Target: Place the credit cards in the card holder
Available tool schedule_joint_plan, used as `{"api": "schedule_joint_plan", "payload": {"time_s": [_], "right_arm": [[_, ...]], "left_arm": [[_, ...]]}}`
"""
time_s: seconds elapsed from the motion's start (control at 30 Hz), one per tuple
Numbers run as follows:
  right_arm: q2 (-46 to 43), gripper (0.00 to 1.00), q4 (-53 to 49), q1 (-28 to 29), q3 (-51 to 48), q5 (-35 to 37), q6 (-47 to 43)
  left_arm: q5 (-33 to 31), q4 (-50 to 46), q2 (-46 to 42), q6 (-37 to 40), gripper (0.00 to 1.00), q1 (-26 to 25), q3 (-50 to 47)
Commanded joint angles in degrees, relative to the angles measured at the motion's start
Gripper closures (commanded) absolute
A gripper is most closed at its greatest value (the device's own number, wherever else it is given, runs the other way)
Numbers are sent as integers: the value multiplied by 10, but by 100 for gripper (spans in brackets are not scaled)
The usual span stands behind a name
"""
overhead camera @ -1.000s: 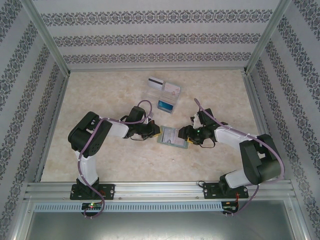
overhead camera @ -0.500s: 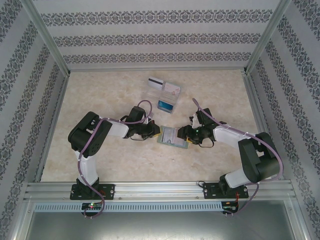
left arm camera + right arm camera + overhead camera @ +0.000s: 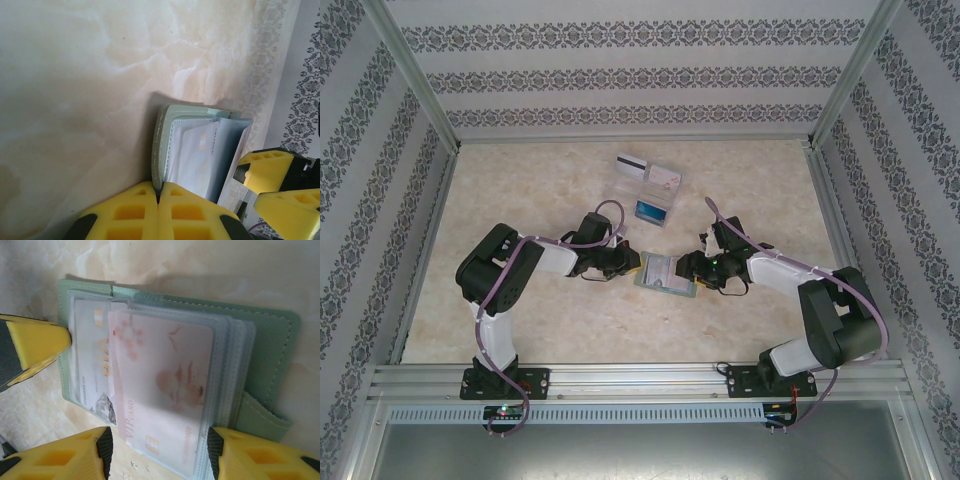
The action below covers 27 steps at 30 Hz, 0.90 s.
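Left gripper pinches the holder at its edge; right gripper, jaws wide, straddles the pink card half inside the holder's sleeve, grip unclear. Push skewed and it jams, or the holder slips.

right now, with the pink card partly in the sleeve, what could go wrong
The pale pink patterned plastic card sits only partly in a clear sleeve of the grey-green folding card holder, so it could slide out. The left gripper pinches just the holder's cover edge; a push from the right gripper might pull it free.
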Motion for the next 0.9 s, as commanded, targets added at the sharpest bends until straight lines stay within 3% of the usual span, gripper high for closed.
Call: {"api": "schedule_joint_plan", "payload": {"time_s": [0.0,0.87], "right_arm": [[6,44,-4,7,0,12,2],[-29,44,19,29,41,-30,37]], "left_arm": [[-12,-20,-8,11,100,-13,6],[-11,-28,-6,13,100,-18,15]]}}
